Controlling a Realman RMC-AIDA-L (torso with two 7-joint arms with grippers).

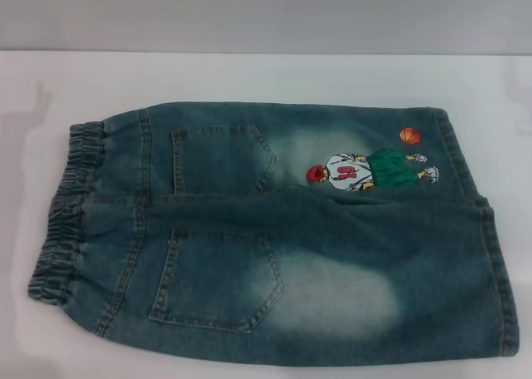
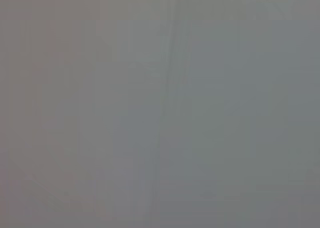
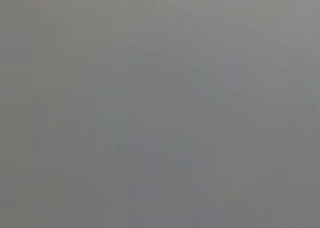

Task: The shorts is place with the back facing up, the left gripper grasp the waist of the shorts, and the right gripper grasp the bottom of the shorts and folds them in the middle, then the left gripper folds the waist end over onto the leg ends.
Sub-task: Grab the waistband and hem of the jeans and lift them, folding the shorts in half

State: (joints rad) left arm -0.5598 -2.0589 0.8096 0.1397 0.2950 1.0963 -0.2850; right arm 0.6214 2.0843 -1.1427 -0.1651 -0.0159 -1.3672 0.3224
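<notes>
Shorts [image 1: 274,238] lie flat lengthwise across, waist [image 1: 66,213] left, hems [image 1: 490,254] right.

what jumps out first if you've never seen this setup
The denim shorts fill most of the head view, spread flat on the white table with their ruffled waist at the left. Next is the bright cartoon basketball player toward the far right leg, then two patch pockets. No claw shows; both wrist views are blank grey.

We see the shorts [image 1: 274,238] in faded blue-green denim with pale bleached patches, a darker waist [image 1: 66,213], a green-and-white cartoon player [image 1: 370,171], an orange basketball [image 1: 410,135].
</notes>
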